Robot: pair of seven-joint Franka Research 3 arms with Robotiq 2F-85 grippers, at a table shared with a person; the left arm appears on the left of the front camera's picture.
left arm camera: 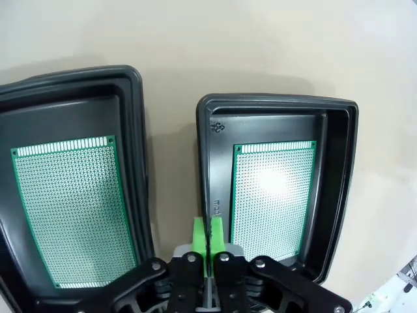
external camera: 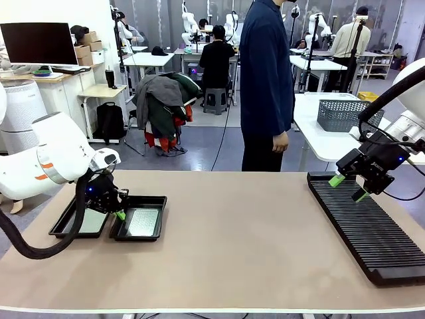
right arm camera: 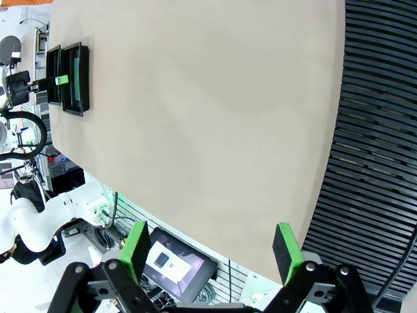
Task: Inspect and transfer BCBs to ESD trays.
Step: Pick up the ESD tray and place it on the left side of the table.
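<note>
The left pincer (left arm camera: 207, 236) is closed on the rim of the right one of two trays (left arm camera: 339, 169); each holds one board (left arm camera: 270, 195). The right pincer (right arm camera: 212, 251) is open over the rack (external camera: 372, 229)

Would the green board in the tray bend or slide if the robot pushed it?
The board looks thin, flat and full of tiny holes, so probably stiff and light. It lies loose on the tray's smooth floor, so a push would likely slide it to the rim.
</note>
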